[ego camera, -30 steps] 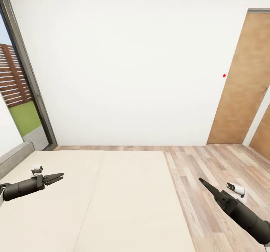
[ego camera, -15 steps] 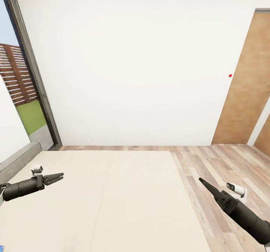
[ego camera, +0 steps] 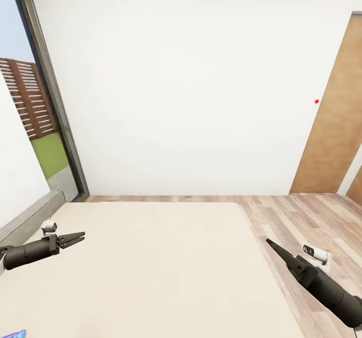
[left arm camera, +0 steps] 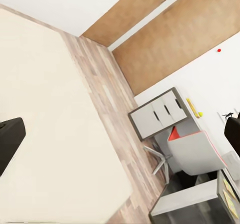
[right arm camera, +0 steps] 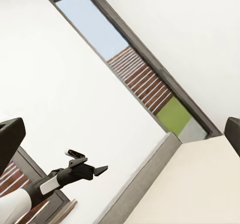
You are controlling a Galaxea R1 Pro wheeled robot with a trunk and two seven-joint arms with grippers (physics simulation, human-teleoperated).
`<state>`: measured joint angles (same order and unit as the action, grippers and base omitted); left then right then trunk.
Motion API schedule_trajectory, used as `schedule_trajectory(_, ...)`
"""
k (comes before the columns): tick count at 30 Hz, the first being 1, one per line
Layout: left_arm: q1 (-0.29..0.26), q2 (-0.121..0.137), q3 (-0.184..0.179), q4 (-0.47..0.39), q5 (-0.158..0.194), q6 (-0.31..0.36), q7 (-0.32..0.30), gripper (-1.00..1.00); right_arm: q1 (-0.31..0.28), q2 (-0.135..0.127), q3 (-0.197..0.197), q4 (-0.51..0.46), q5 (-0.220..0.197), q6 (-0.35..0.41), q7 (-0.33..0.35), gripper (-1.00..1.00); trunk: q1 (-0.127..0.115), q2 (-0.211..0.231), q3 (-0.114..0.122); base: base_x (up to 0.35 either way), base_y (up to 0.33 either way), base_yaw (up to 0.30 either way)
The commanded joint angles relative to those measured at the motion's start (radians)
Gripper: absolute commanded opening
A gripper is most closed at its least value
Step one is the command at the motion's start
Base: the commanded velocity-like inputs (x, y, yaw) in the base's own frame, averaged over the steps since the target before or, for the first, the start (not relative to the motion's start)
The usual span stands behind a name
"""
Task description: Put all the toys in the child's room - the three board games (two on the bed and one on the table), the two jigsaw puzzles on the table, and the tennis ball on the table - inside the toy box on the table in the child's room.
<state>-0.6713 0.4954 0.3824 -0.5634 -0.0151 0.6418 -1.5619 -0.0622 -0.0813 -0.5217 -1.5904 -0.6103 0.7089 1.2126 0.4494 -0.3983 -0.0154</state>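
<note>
The bed (ego camera: 151, 267), with a beige mattress and a grey frame, spreads below me in the head view. A small blue corner of something flat (ego camera: 15, 334) peeks in at the bottom left edge; too little shows to name it. My left gripper (ego camera: 82, 236) hovers over the bed's left part, open and holding nothing. My right gripper (ego camera: 268, 241) hangs over the bed's right edge, also open and holding nothing. In the left wrist view the table (left arm camera: 155, 115) with white drawers stands across the room, a small yellow thing (left arm camera: 194, 107) on its top.
A wooden door (ego camera: 334, 127) is at the right, with wood floor (ego camera: 301, 217) between it and the bed. A tall window with a dark frame (ego camera: 53, 106) stands at the left. A red and grey chair (left arm camera: 192, 151) sits by the table.
The camera has moved left, so the wall, door and bed slid right in the picture. The blue corner came into view at the bottom left. Both arms hold the same pose.
</note>
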Motion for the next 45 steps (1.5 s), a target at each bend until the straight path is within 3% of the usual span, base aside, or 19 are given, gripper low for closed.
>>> schedule_trajectory(1, -0.001, 0.000, 0.001, 0.000, -0.002, 0.010, -0.004, 1.00, -0.001, 0.000, 0.000, 0.000, -0.003, 0.008, 0.001, 1.00, 0.001, -0.002, -0.002, 0.000, 0.280, 0.000)
schedule_trajectory(45, -0.001, 0.000, 0.002, 0.000, -0.002, 0.011, -0.004, 1.00, -0.001, 0.000, -0.004, 0.001, -0.003, 0.008, 0.001, 1.00, 0.001, -0.002, -0.002, 0.000, 0.280, 0.000)
